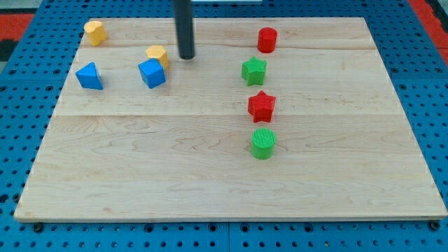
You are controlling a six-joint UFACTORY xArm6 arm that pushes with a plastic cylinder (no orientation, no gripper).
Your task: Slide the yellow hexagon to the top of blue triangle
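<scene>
Wooden board, my tip just right of yellow hexagon, blue cube touching it, no claw visible.

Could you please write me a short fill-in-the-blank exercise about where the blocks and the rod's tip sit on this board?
1. My tip stands just to the view's ____ of a yellow block.
2. That yellow block touches the blue ____ just below it.
3. The blue triangle lies toward the view's ____ edge.
4. The red star sits between two ____ blocks.

Missing words: right; cube; left; green
</scene>
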